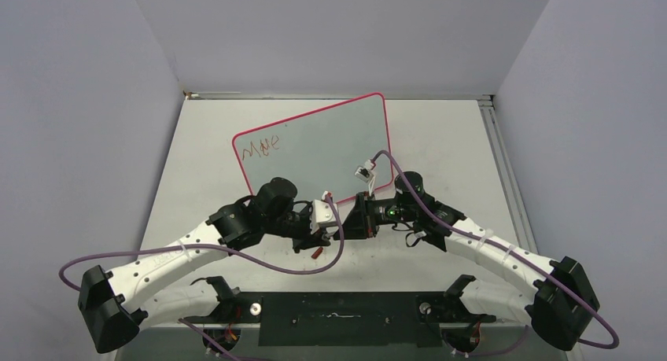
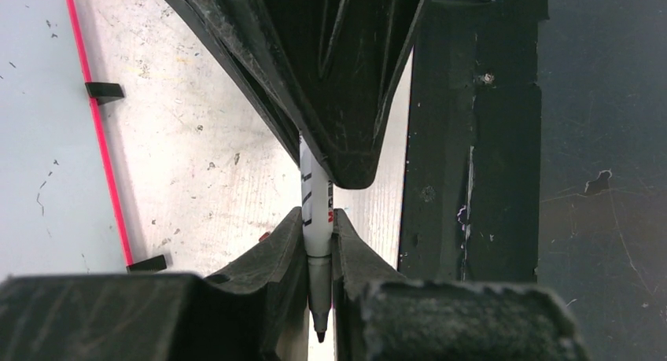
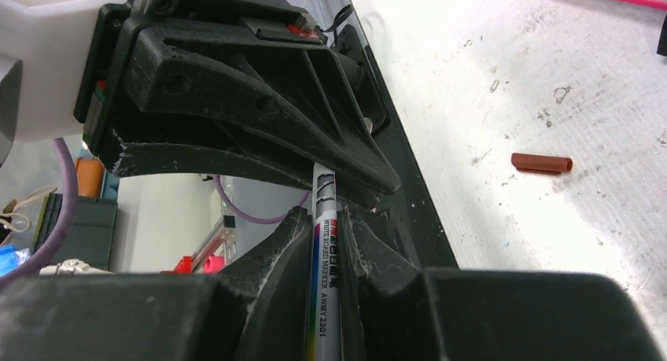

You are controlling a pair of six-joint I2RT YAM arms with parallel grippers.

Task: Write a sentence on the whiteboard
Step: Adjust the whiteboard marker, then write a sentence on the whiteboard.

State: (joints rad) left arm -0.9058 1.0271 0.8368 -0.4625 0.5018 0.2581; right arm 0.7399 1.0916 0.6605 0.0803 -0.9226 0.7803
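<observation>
The whiteboard lies tilted at the back middle of the table, and its pink rim and two black feet show in the left wrist view. The sentence reads only "Move", in red-brown letters at the board's left end. My left gripper is shut on the white marker near its bare tip. My right gripper is shut on the same marker's barrel. The two grippers face each other in front of the board.
A brown marker cap lies loose on the table just in front of the grippers. A black base plate runs along the near edge between the arm bases. Purple cables loop off both arms.
</observation>
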